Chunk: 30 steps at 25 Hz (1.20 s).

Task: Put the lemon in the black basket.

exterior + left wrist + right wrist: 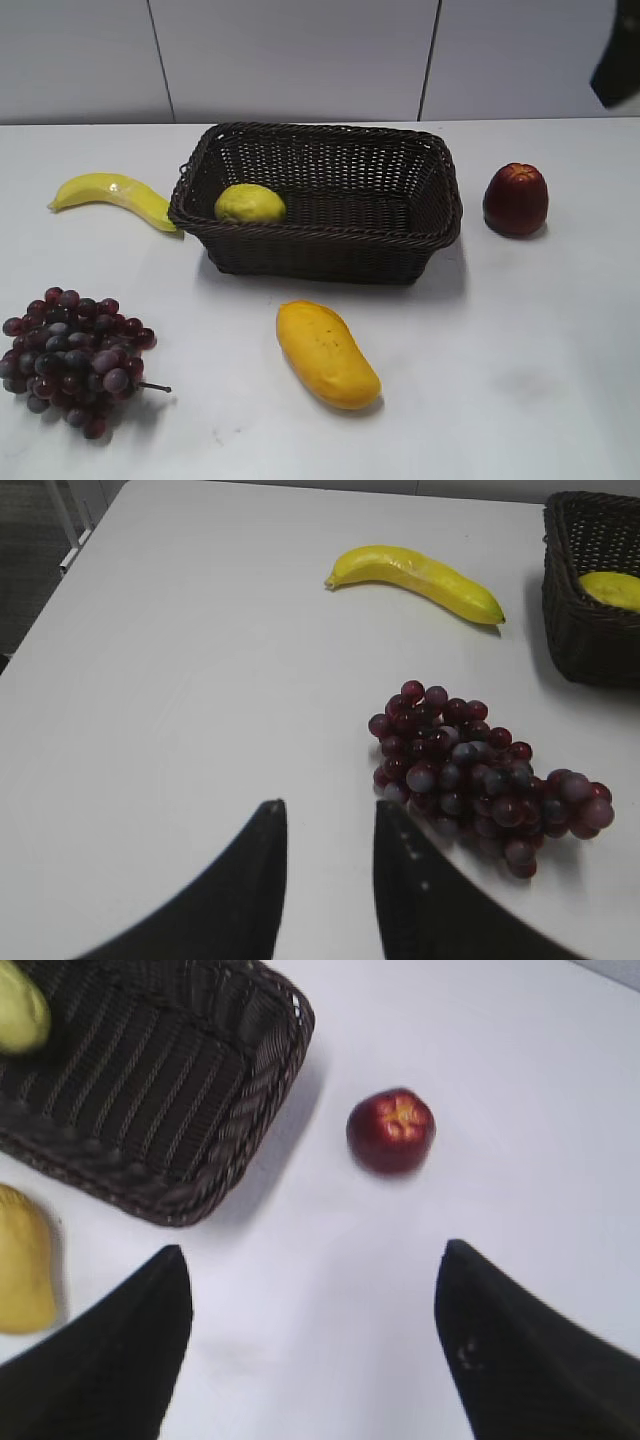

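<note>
The lemon [250, 204] already sits inside the black basket [330, 258] at its left end, so the job looks finished, with the left gripper [328, 830] slightly parted and empty, the right gripper [312, 1290] spread wide and empty

No readable text, labels, brands, numbers or signs appear in any of the three views.

The dark woven wicker basket [316, 258] carries no tag or lettering on its braided rim or walls. The fruit lying in it and around it on the plain white table [520, 350] bears no stickers or printed marks. The pale wall panels behind the basket are unmarked. A faint pale spot shows on the black gripper finger [420, 880] in the exterior high view, but it forms no letters or numbers.
</note>
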Available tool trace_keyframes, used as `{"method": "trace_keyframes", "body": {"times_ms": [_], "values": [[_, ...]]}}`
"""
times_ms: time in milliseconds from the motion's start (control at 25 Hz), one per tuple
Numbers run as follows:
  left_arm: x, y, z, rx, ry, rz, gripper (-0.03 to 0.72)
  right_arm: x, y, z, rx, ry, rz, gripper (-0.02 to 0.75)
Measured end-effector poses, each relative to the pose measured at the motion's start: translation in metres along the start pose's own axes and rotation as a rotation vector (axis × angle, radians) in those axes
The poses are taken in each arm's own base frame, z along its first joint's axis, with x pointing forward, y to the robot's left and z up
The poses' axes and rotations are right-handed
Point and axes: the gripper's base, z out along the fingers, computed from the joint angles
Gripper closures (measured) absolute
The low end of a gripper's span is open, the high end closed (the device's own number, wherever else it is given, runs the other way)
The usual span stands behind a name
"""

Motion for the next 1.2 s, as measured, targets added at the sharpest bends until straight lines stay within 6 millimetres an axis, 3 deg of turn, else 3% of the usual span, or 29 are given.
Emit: {"method": "trace_keyframes", "body": {"times_ms": [360, 600, 880, 1200], "values": [[0.0, 0.0, 0.0, 0.0, 0.0, 0.0, 0.453, 0.137, 0.005, -0.022, -0.065, 0.003, 0.04, 0.148], [0.0, 0.0, 0.0, 0.0, 0.0, 0.0, 0.453, 0.213, 0.004, -0.036, -0.056, -0.155, 0.041, 0.148], [0.0, 0.0, 0.0, 0.0, 0.0, 0.0, 0.453, 0.268, 0.004, -0.034, -0.054, -0.307, 0.046, 0.15], [0.0, 0.0, 0.0, 0.0, 0.0, 0.0, 0.453, 0.276, 0.004, -0.027, -0.052, -0.359, 0.046, 0.156]]}}
